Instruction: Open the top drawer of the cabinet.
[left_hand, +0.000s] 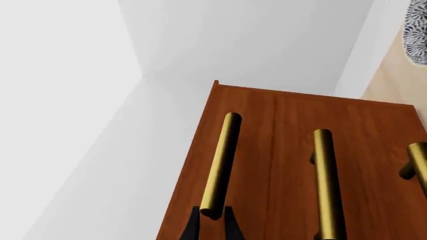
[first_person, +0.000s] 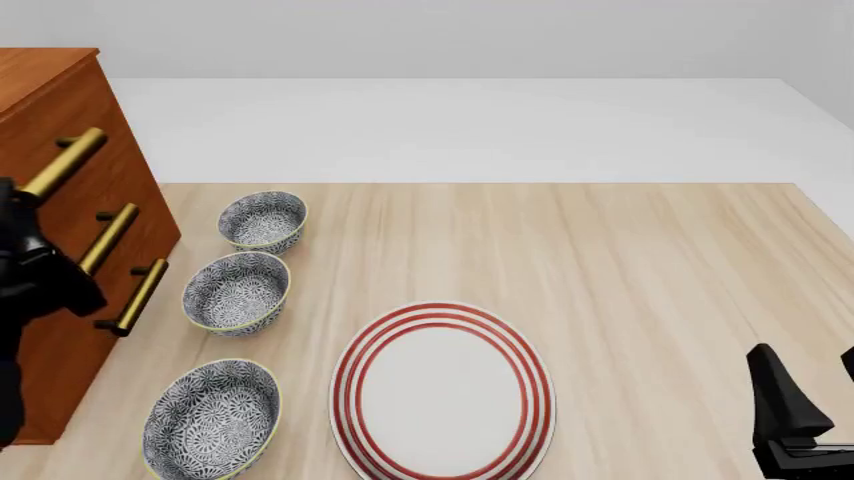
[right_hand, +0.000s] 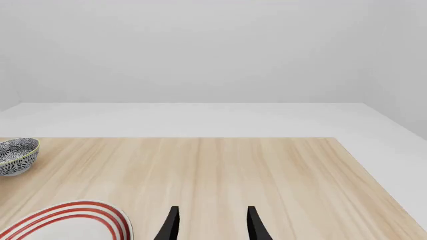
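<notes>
The worktop (first_person: 641, 260) is pale wood, w/ the cabinet (first_person: 54, 100) standing at its far left edge in the front view. It's tall, reddish-brown and far bigger than anything else, so it likely stays put when pulled on. The top drawer (left_hand: 200, 165) is the uppermost of three and looks flush w/ the front, i.e. not yet drawn out. Its front is stiff wood; judged heavy-ish but on slides, so it should want a steady straight pull, not a jerk. The place to take hold is the top handle (left_hand: 220, 165), a long brass bar standing off the face. It's smooth and round, so prob. slippery, and a grip near its middle would pull more evenly than one at the end.

Next in size is a red-ringed plate (first_person: 442, 392), then three patterned bowls in a row beside the cabinet, the nearest bowl (first_person: 212, 415) by its base.

The left hand (left_hand: 212, 222) has its fingers on either side of the top handle's end, narrow, touching or nearly so; whether it's clamped can't be told. The right hand (right_hand: 210, 225) is spread wide over bare worktop, holding nothing.

Only the left wrist view shows fingers vs. bar; the front view shows just a dark arm there. The right wrist view shows no cabinet at all.
</notes>
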